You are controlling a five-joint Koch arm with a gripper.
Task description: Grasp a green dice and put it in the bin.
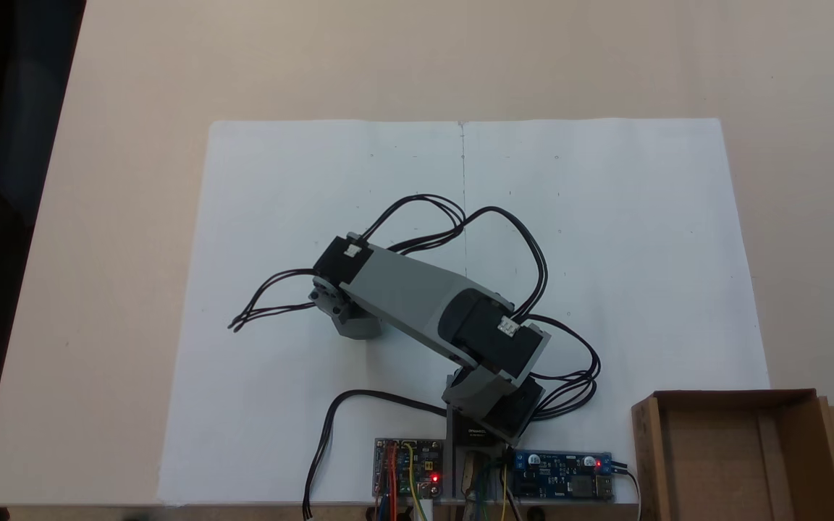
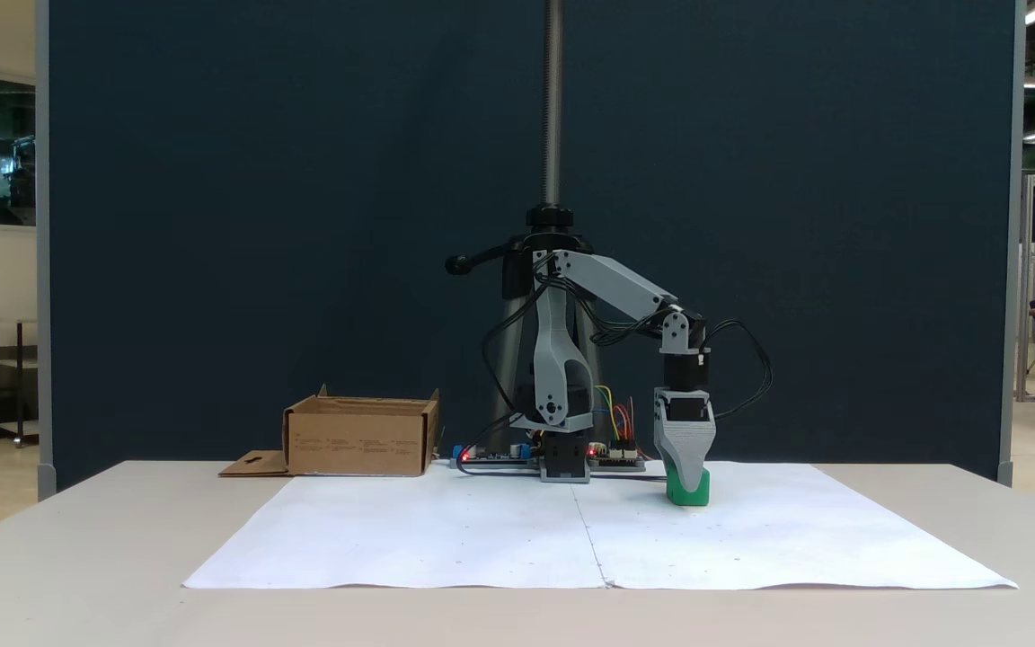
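A small grey robot arm (image 2: 612,283) stands at the back edge of a pale table (image 2: 77,557), on a large white sheet of paper (image 2: 446,530), seen once from the front at table height and once from above. In the front view the arm reaches out and points its claw (image 2: 685,474) straight down onto the paper, over a bright green dice (image 2: 690,490), which sits on the sheet to the right of the arm's base. The grey claw overlaps the top of the dice, but its two jaws line up from this angle, so I cannot tell whether it is clamped on the dice or merely around it. From above, the arm's body hides the dice entirely. The dice looks like a small, hard, light cube with flat sides, so it should be stiff and easy to lift; its smooth faces may be a little slippery, and the best hold is probably across two opposite flat faces, near the middle. The bin, a shallow brown cardboard box (image 2: 360,438), rests at the back corner of the table on the far side of the base, well apart from the dice. The paper between them is bare, though loose black cables (image 1: 533,268) loop around the arm, and circuit boards (image 1: 562,475) lie beside the base, near the box's low wall.
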